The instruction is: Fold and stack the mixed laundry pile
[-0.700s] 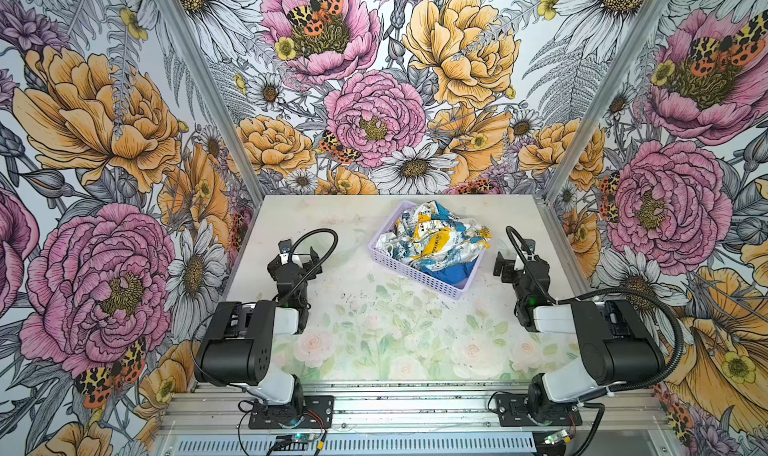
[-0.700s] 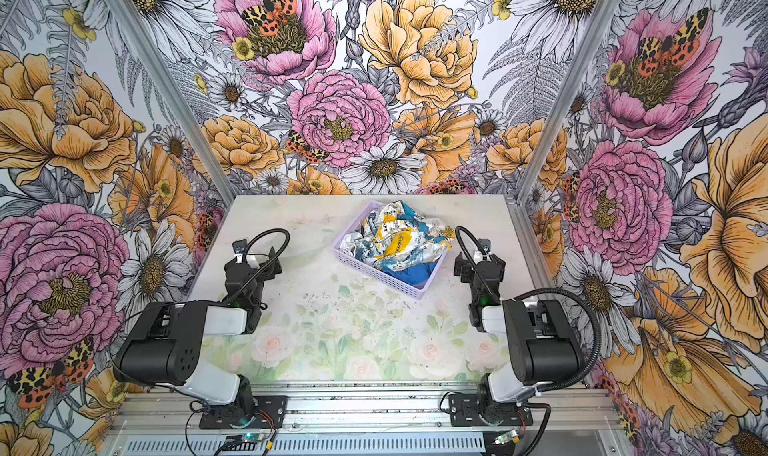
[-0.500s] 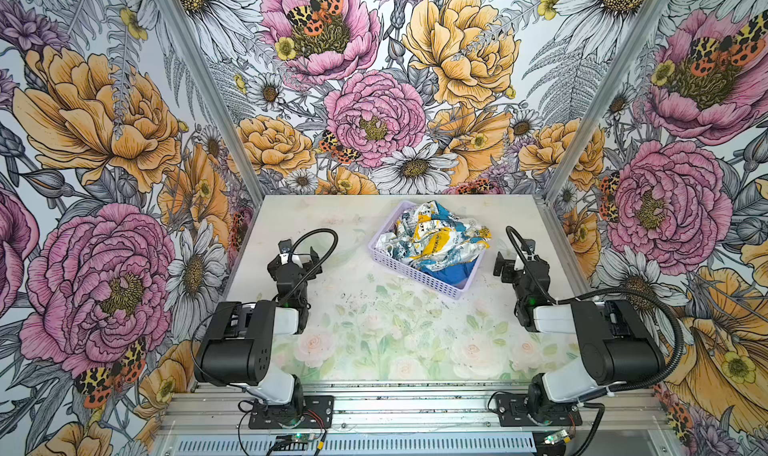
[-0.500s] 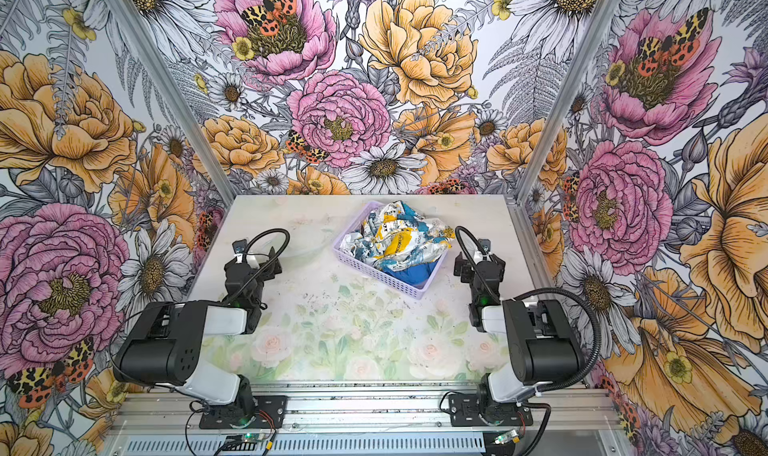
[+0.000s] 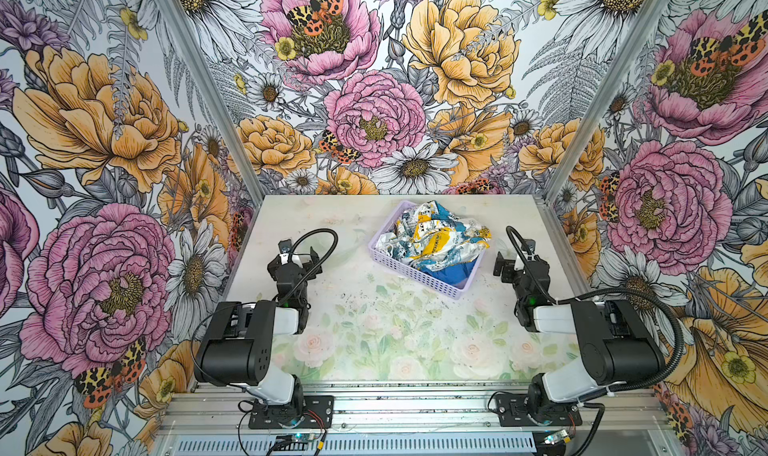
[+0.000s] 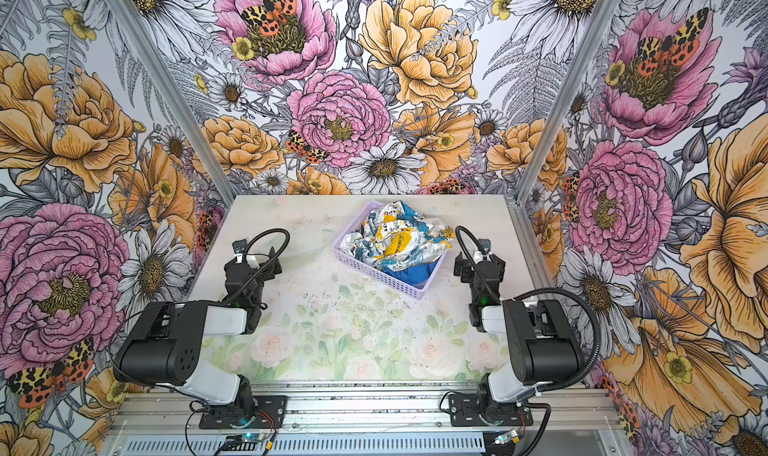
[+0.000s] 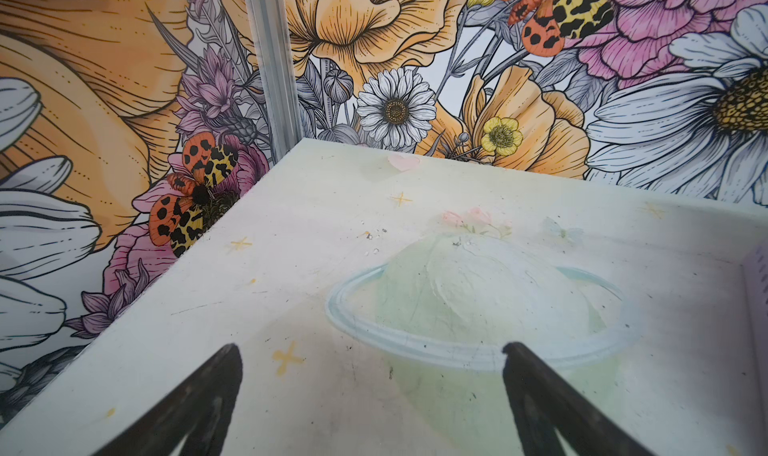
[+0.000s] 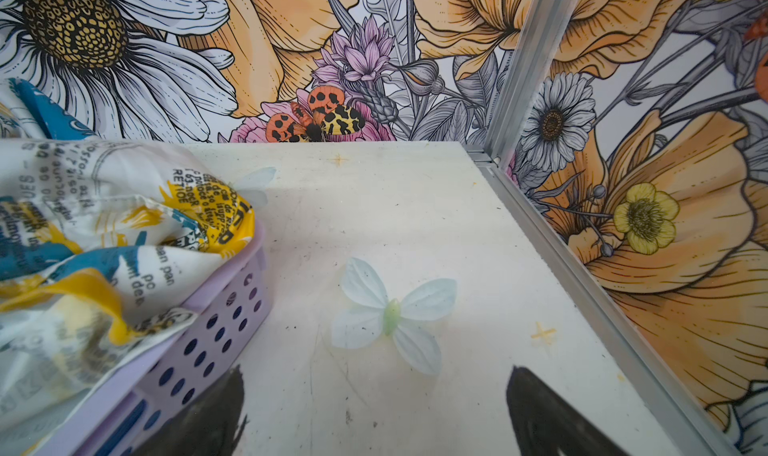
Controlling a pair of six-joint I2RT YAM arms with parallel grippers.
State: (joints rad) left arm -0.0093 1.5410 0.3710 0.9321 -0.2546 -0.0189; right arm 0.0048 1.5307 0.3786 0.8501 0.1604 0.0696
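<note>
The mixed laundry pile sits crumpled in a lavender basket (image 5: 415, 276) (image 6: 384, 278) (image 8: 216, 329) at the back middle of the table. On top is the white garment with newspaper text and yellow and blue splashes (image 5: 432, 238) (image 6: 399, 238) (image 8: 83, 225). The royal blue T-shirt (image 5: 451, 272) (image 6: 415, 272) shows under it at the basket's near corner. My left gripper (image 5: 296, 258) (image 6: 253, 260) (image 7: 372, 354) is held above the table to the left of the basket, open and empty. My right gripper (image 5: 515, 260) (image 6: 478, 262) (image 8: 374, 377) is open and empty just right of the basket.
The table (image 5: 374, 329) (image 6: 332, 329) has a pale floral print with a printed butterfly (image 8: 390, 316) and planet (image 7: 478, 308). Flowered walls with metal posts (image 7: 274, 59) (image 8: 528, 59) close in three sides. Both arm bases stand on the front rail (image 5: 415, 404).
</note>
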